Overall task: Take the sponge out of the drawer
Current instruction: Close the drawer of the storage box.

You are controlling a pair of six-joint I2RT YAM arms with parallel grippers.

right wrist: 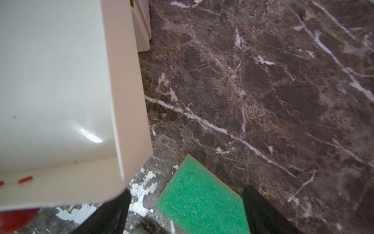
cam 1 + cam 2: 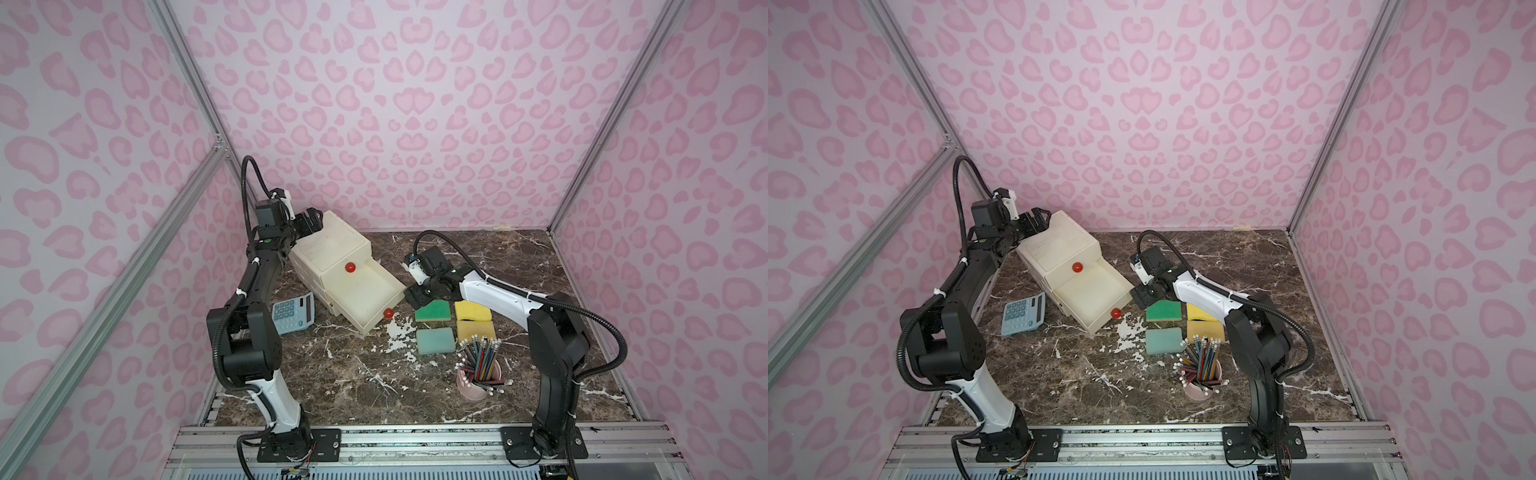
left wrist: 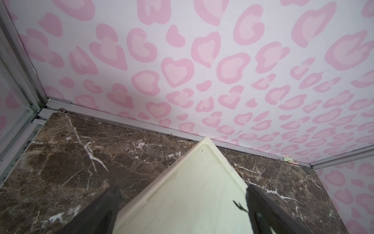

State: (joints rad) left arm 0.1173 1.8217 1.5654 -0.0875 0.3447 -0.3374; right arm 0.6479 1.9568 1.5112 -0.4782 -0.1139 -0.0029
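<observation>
A cream drawer cabinet (image 2: 328, 249) (image 2: 1059, 249) with red knobs stands at the back left. Its lower drawer (image 2: 365, 297) (image 2: 1092, 293) is pulled out, and nothing shows inside it. A green sponge (image 2: 433, 311) (image 2: 1164, 311) (image 1: 202, 202) lies flat on the marble just right of the drawer's front corner. My right gripper (image 2: 411, 296) (image 2: 1140, 297) (image 1: 185, 200) hovers over that sponge's far edge, open, with the fingers (image 1: 259, 212) on either side and not touching it. My left gripper (image 2: 311, 220) (image 2: 1038, 220) (image 3: 184, 190) is open over the cabinet's back top corner (image 3: 192, 192).
Two yellow sponges (image 2: 473, 311) (image 2: 476, 331) lie right of the green sponge, and a teal one lies in front of it. A pink cup of pencils (image 2: 478, 374) stands in front of them. A blue calculator (image 2: 293, 311) leans left of the cabinet.
</observation>
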